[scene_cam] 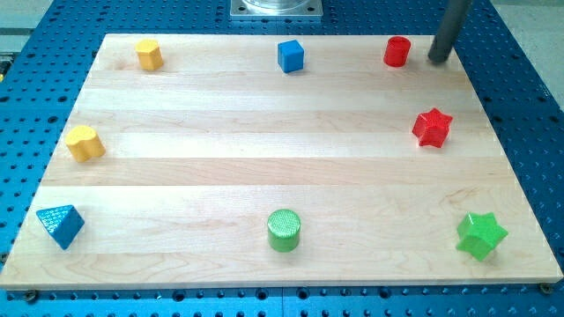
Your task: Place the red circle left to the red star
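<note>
The red circle (397, 51) stands near the board's top right edge. The red star (432, 128) lies below it, near the right edge. My tip (438, 60) is at the top right, just to the right of the red circle, with a small gap between them. The rod rises out of the view's top.
A blue cube (290, 55) sits at the top middle, a yellow block (148, 54) at the top left, a yellow heart (85, 143) at the left, a blue triangle (60, 224) at the bottom left, a green circle (284, 230) at the bottom middle, a green star (481, 235) at the bottom right.
</note>
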You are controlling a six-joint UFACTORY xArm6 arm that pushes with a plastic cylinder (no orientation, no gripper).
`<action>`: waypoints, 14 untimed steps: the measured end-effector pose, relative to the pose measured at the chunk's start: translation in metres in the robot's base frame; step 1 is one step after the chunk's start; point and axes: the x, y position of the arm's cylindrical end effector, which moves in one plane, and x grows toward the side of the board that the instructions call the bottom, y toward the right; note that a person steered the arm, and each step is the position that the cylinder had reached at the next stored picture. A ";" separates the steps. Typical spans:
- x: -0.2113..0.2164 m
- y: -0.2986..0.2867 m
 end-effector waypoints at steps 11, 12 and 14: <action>0.151 -0.206; 0.161 -0.215; 0.189 -0.199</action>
